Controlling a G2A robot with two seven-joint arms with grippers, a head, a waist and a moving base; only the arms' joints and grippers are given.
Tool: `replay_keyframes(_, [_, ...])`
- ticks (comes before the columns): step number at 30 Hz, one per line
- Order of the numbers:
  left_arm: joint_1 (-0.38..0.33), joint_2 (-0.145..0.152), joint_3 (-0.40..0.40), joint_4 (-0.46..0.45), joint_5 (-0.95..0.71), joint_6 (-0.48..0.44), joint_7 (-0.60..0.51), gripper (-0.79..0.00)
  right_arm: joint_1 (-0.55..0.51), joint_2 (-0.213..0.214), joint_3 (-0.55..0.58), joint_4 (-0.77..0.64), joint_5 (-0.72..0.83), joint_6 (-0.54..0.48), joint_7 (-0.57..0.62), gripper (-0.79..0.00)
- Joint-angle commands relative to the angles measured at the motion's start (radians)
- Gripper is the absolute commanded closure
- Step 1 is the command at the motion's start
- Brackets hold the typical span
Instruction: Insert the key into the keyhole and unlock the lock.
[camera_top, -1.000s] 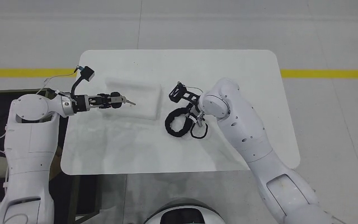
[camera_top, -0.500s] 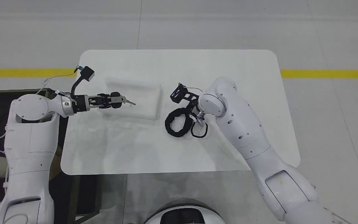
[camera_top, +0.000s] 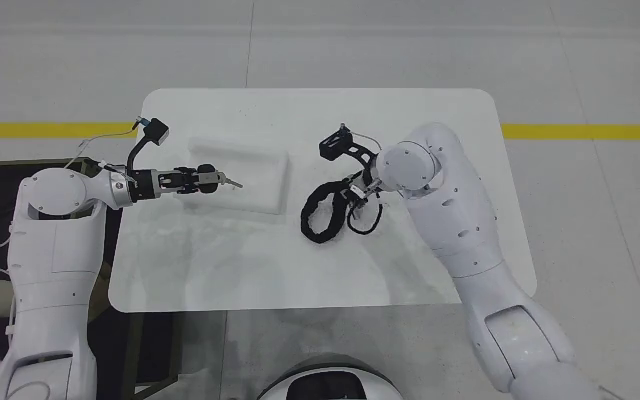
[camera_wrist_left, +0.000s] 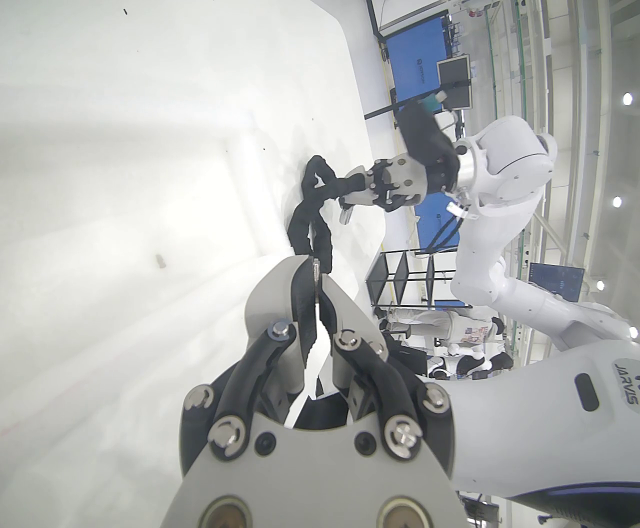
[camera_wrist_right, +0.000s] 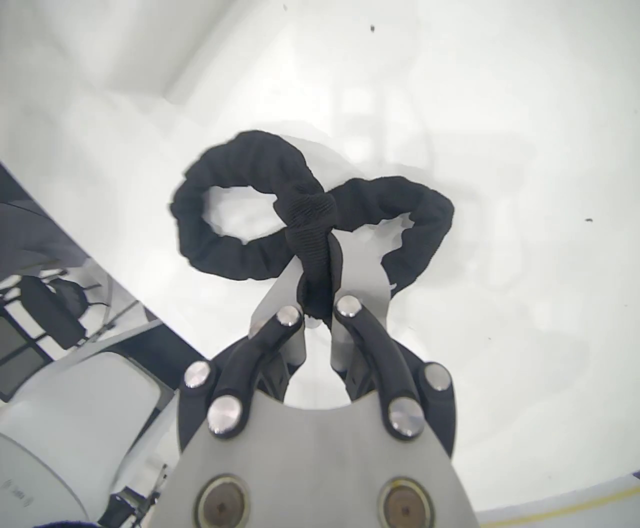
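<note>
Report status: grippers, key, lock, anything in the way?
Left gripper shut on key, over white pad. Right gripper shut on black lock beside the pad. Key and lock apart, nothing between them.

Arm cover (camera_wrist_left: 600, 390): one short wordmark in dark caps, printed vert.; brand mark, not transcribed. Blue panel (camera_wrist_left: 415, 50) in bkgd: small white print near ctr, too small to read.

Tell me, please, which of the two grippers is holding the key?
The left gripper: the small metal key is pinched between its fingertips, whereas the right gripper is shut on the black fabric-sleeved lock.
</note>
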Motion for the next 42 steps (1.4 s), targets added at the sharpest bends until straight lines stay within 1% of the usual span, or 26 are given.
replay_keyframes(1, [0.0,0.0,0.0,0.0,0.0,0.0,0.0,0.0,-0.037,0.007,0.038,-0.056,0.024,-0.014,0.006,0.0])
replay_keyframes(9, [0.0,0.0,0.0,0.0,0.0,0.0,0.0,0.0,-0.037,0.007,0.038,-0.056,0.024,-0.014,0.006,0.0])
replay_keyframes(10, [0.0,0.0,0.0,0.0,0.0,0.0,0.0,0.0,-0.057,0.008,0.037,-0.071,0.025,-0.014,-0.008,0.0])
replay_keyframes(12, [0.0,0.0,0.0,0.0,0.0,0.0,0.0,0.0,-0.18,0.012,0.085,-0.201,0.064,0.031,-0.127,0.0])
replay_keyframes(13, [0.0,0.0,0.0,0.0,0.0,0.0,0.0,0.0,-0.219,0.014,0.117,-0.25,0.105,0.047,-0.176,0.0])
replay_keyframes(15, [0.0,0.0,0.0,0.0,0.0,0.0,0.0,0.0,-0.28,0.015,0.189,-0.302,0.24,0.088,-0.27,0.0])
replay_keyframes(18, [0.0,0.0,0.0,0.0,0.0,0.0,0.0,0.0,-0.354,0.017,0.286,-0.332,0.454,0.151,-0.383,0.0])
replay_keyframes(20, [0.0,0.0,0.0,0.0,0.0,0.0,0.0,0.0,-0.404,0.018,0.327,-0.344,0.605,0.174,-0.429,0.0])
replay_keyframes(23, [0.0,0.0,0.0,0.0,0.0,0.0,0.0,0.0,-0.473,0.019,0.349,-0.341,0.767,0.19,-0.478,0.0])
replay_keyframes(26, [0.0,0.0,0.0,0.0,0.0,0.0,0.0,0.0,-0.514,0.018,0.338,-0.315,0.881,0.192,-0.517,0.0])
replay_keyframes(29, [0.0,0.0,0.0,0.0,0.0,0.0,0.0,0.0,-0.532,0.02,0.32,-0.29,0.931,0.178,-0.557,0.0])
replay_keyframes(30, [0.0,0.0,0.0,0.0,0.0,0.0,0.0,0.0,-0.531,0.022,0.313,-0.291,0.906,0.155,-0.555,0.0])
replay_keyframes(39, [0.0,0.0,0.0,0.0,0.0,0.0,0.0,0.0,-0.531,0.022,0.313,-0.291,0.906,0.155,-0.555,0.0])
replay_keyframes(40, [0.03,-0.003,-0.015,-0.018,-0.028,0.007,0.086,0.0,-0.531,0.022,0.313,-0.291,0.906,0.155,-0.555,0.0])
replay_keyframes(41, [0.057,-0.008,-0.01,-0.062,-0.037,0.006,0.171,0.0,-0.564,0.02,0.318,-0.307,0.936,0.13,-0.614,0.0])
replay_keyframes(42, [0.085,-0.014,0.014,-0.104,-0.05,0.007,0.224,0.0,-0.582,0.017,0.312,-0.297,0.962,0.112,-0.68,0.0])
